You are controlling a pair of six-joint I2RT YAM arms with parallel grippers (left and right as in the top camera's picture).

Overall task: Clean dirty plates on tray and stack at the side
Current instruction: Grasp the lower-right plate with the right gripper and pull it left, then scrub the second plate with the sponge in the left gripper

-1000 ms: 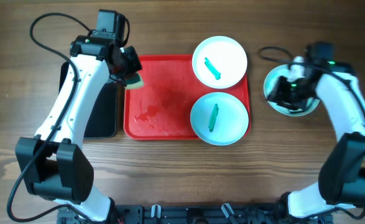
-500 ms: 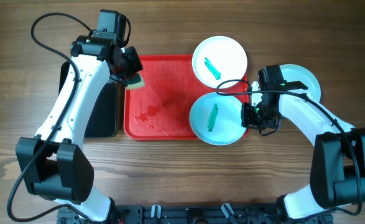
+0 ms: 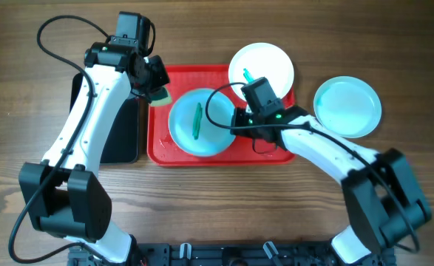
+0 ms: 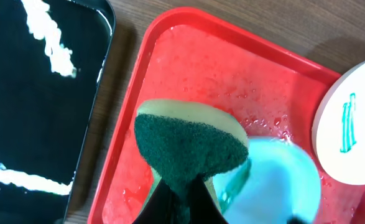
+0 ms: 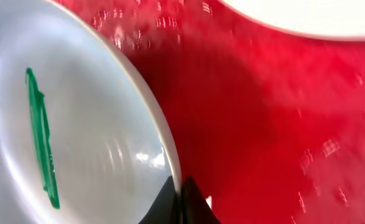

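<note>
The red tray [image 3: 272, 148] lies mid-table. A mint-blue plate [image 3: 194, 122] with a green streak sits in the tray's middle. My right gripper [image 3: 236, 121] is shut on its right rim; the wrist view shows the fingertips [image 5: 180, 198] pinching the plate's [image 5: 76, 112] edge. A white plate [image 3: 265, 70] with a green streak rests on the tray's far right corner. A clean mint-blue plate [image 3: 347, 107] lies on the table to the right. My left gripper [image 3: 156, 87] is shut on a green-and-yellow sponge [image 4: 191, 146], held over the tray's far left corner.
A narrow black tray [image 3: 120, 137] with white foam streaks [image 4: 48, 37] lies left of the red tray. The red tray's floor [image 4: 207, 68] is wet. Bare wooden table surrounds the trays.
My right gripper left the clean plate on the table at the right, took the streaked mint-blue plate by its rim and moved it left to the tray's middle. The left arm stayed put.
</note>
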